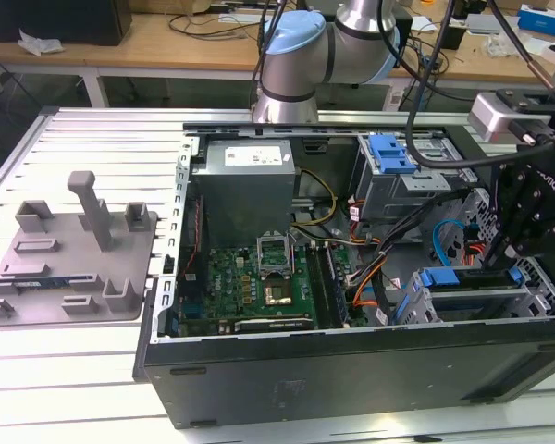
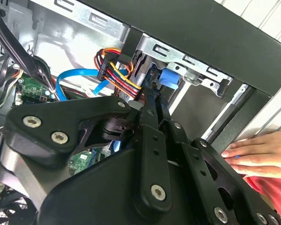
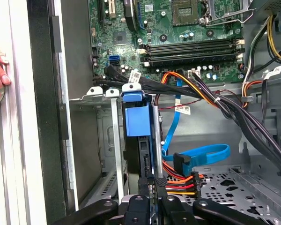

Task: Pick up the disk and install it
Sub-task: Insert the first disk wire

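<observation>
- Currently the gripper [image 3: 152, 199] is down inside the open PC case [image 1: 351, 379], at the drive cage [image 1: 472, 301] near the case's front corner on the exterior view's right.
- Its fingers [image 3: 160, 183] sit close together on the thin edge of the disk [image 3: 143, 150], which stands on edge in the cage's slot.
- A blue bracket [image 3: 136, 117] frames the disk's far end, seated between the cage's metal rails.
- Orange, red and blue cables [image 3: 192, 161] run just beside the cage.
- The motherboard [image 1: 259, 282] lies well apart from the cage.
- A person's hand [image 2: 260, 154] is beside the case's outer wall.
</observation>
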Motion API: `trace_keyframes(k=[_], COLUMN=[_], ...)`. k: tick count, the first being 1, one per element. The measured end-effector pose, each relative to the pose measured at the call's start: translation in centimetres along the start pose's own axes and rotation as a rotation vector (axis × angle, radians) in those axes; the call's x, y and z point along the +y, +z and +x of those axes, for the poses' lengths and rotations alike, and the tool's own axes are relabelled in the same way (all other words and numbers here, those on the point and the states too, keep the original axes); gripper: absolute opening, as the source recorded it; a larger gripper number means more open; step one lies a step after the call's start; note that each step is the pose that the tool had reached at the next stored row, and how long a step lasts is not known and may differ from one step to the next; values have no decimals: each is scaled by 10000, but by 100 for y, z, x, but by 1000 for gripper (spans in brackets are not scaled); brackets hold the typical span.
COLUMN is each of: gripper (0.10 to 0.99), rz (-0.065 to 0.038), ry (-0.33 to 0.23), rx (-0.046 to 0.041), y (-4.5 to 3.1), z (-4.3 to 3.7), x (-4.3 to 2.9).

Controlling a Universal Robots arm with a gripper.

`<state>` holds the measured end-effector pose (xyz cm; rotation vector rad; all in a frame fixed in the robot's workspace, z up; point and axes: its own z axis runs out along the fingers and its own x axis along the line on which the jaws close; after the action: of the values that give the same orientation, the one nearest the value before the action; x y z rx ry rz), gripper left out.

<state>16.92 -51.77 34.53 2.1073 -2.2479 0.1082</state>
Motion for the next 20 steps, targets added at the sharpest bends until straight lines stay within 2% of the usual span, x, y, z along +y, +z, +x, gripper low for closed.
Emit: trace_keyframes(k=[20], gripper=[165], rz=[-1], ry=[0], rx=[-1], y=[58], z=[1], x=[0])
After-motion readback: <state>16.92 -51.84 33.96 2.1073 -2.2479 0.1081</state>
